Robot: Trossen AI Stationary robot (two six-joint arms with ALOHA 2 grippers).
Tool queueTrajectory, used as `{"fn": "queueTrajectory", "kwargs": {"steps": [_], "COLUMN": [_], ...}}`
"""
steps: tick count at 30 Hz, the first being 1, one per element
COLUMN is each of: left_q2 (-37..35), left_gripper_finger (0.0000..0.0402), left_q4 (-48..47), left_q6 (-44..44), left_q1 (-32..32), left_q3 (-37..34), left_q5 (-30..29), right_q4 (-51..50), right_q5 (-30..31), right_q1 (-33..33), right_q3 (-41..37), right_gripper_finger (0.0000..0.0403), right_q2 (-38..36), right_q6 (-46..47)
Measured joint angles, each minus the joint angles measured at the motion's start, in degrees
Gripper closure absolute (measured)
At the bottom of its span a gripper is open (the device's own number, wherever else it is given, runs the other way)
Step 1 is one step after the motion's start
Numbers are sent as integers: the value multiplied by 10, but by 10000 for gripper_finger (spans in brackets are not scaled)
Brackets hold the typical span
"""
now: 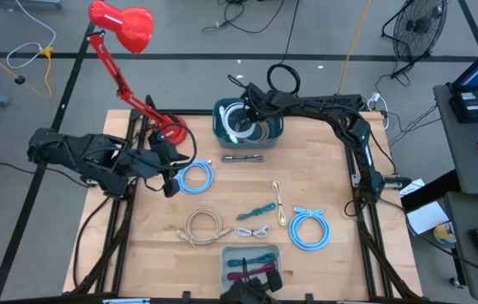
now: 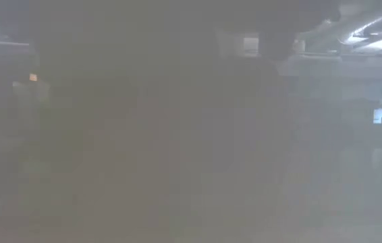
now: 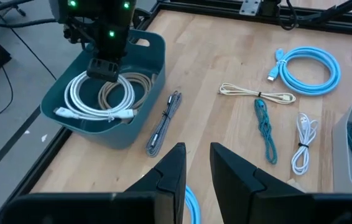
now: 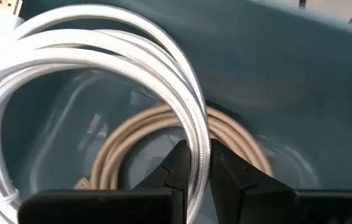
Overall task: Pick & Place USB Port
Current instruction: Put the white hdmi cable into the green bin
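Your right gripper [image 4: 194,171] is pinching the white cable [image 3: 95,102] inside the teal bin [image 1: 222,127] at the far edge, beside a beige cable [image 3: 135,84]. Your left gripper [image 3: 194,168] is waiting part-open at left. Several cables [image 1: 311,228] are lying unsorted on the table [image 1: 340,169]

I see the coiled white braided cable [image 4: 132,56] lying over the coiled beige cable [image 4: 138,134] inside the teal plastic bin [image 3: 148,93].

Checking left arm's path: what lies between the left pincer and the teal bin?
In the left wrist view, only a grey braided cable on bare wood, beside the teal bin, ahead of the left pincer.
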Motion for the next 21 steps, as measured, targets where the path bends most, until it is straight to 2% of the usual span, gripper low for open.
{"fn": "queueTrajectory", "kwargs": {"steps": [11, 21], "left_q2": [0, 0], "left_gripper_finger": [326, 326], "left_q4": [0, 0], "left_q6": [-5, -13], "left_q1": [0, 0], "left_q3": [0, 0], "left_q5": [0, 0], "right_q4": [27, 27], "right_q5": [-15, -14], "right_q1": [20, 25], "right_q3": [-66, -68], "right_gripper_finger": [366, 287], "right_q2": [0, 0], "right_q6": [23, 40]}}
